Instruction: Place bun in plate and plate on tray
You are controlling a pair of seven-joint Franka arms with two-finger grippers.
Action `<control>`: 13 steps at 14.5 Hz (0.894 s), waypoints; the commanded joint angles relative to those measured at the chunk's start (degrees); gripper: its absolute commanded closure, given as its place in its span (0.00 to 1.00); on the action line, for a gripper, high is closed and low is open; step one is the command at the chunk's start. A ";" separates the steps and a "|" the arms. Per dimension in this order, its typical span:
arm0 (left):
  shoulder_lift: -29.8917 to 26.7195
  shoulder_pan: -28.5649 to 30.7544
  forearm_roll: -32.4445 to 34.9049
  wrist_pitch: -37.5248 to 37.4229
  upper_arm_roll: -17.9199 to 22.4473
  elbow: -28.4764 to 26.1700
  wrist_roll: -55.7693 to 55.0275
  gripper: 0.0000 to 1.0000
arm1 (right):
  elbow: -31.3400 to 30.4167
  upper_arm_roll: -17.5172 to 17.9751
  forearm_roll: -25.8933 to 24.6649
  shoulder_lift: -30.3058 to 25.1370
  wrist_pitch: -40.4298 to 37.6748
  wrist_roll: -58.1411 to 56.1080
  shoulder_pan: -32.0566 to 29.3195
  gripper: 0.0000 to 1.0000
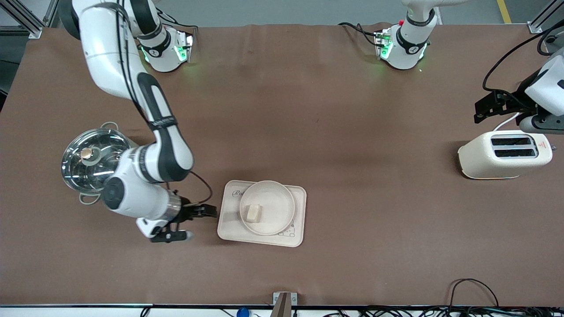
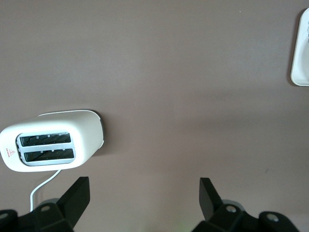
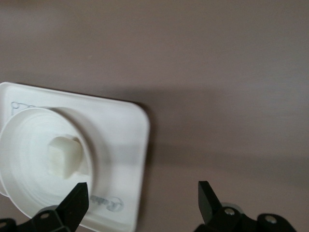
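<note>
A: Start at the fingers. How do they stand?

B: The right gripper (image 1: 192, 223) has its two fingers spread wide with nothing between them; in the right wrist view the dark fingertips (image 3: 77, 198) sit well apart, one over the tray and the other over bare table. It hangs just beside the tray's edge toward the right arm's end of the table. The left gripper (image 1: 484, 108) is likewise spread and empty, over the table near the toaster (image 1: 504, 154); that arm waits.

A: And the task's things?

B: The bun (image 1: 254, 212), a small pale block, lies inside the plate (image 1: 282, 193), somewhat off centre. The plate rests on the tray (image 1: 299, 211), covering most of it; part of the script and the small bunny drawing show at the tray's uncovered margins.

A: What surrounds them?

B: A lidded steel pot (image 1: 90, 160) stands toward the right arm's end of the table, partly hidden by that arm. The toaster, cream with two slots, stands toward the left arm's end, well apart from the tray.
</note>
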 commanded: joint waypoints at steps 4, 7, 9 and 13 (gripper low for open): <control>0.36 -0.35 0.13 -0.19 -0.13 1.44 0.74 0.00 | -17.47 -3.35 -12.37 -23.69 -5.62 -0.48 -1.79 0.00; 0.36 -0.35 -0.13 -0.19 -0.30 1.44 0.83 0.00 | -25.74 -4.31 -17.63 -35.12 -5.88 -0.57 -3.28 0.00; 0.45 -0.88 -0.22 -0.19 -0.30 1.44 0.83 0.00 | -27.96 -4.32 -19.94 -40.59 -8.33 -0.66 -5.39 0.00; 0.80 -1.23 -0.40 -0.10 -0.48 1.44 0.83 0.00 | -27.70 -4.31 -24.42 -46.75 -14.49 -0.14 -6.18 0.00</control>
